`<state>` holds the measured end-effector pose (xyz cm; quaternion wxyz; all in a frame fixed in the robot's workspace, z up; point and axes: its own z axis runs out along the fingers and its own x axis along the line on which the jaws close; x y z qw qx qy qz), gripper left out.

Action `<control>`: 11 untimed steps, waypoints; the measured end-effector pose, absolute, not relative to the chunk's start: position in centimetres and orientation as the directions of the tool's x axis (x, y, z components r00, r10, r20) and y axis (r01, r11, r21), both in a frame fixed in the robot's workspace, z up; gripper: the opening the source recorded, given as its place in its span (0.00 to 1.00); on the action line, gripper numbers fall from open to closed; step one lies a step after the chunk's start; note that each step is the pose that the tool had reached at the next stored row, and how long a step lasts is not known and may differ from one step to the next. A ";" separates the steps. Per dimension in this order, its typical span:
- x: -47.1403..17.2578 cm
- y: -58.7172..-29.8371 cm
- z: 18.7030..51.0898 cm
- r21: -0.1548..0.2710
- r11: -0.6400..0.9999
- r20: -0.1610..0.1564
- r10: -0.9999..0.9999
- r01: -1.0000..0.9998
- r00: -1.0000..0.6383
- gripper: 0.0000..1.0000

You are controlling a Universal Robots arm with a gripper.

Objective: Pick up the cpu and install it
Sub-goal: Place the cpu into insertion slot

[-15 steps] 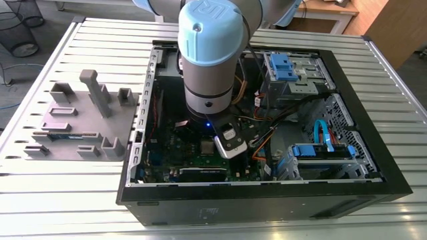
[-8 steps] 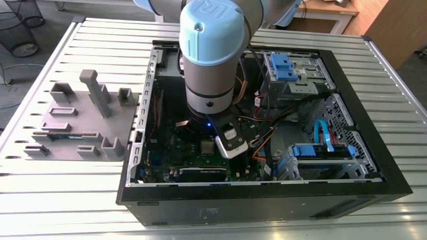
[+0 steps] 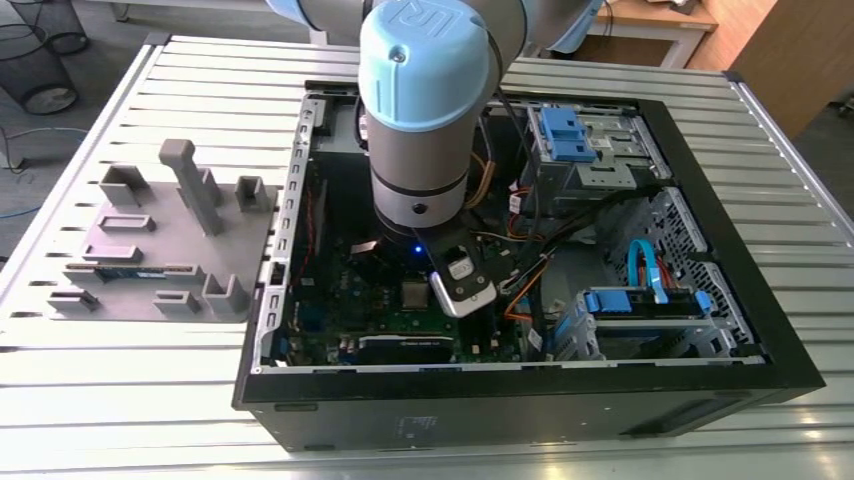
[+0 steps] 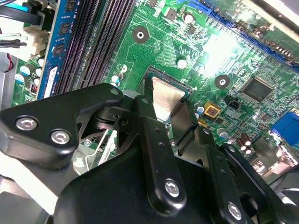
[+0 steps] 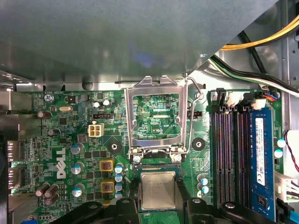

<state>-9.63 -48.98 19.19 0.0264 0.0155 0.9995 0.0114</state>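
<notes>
The cpu (image 5: 158, 190), a small square chip with a silver-grey top, sits level over the dark socket of the green board (image 5: 70, 140), just below the raised metal load plate (image 5: 155, 112). My gripper (image 5: 158, 196) stands shut on the cpu, one black finger against each of two opposite edges. In the second wrist view the cpu (image 4: 166, 95) shows between the black fingers (image 4: 145, 126), with the gripper (image 4: 167, 109) low over the board. In the exterior view the arm reaches down into the open computer case, and the cpu (image 3: 416, 293) lies under the wrist.
The black computer case (image 3: 534, 400) lies open on a slatted metal table (image 3: 134, 400). A grey moulded tray (image 3: 160, 250) stands at the exterior view's left. Memory slots (image 5: 231, 154) and a blue module (image 5: 261, 158) run beside the socket. Cables (image 5: 252, 70) and drive bays (image 3: 587, 140) crowd the case.
</notes>
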 end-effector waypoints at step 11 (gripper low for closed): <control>-9.6 -49.0 19.2 0.024 0.999 -0.052 0.032 0.030 -0.998 0.40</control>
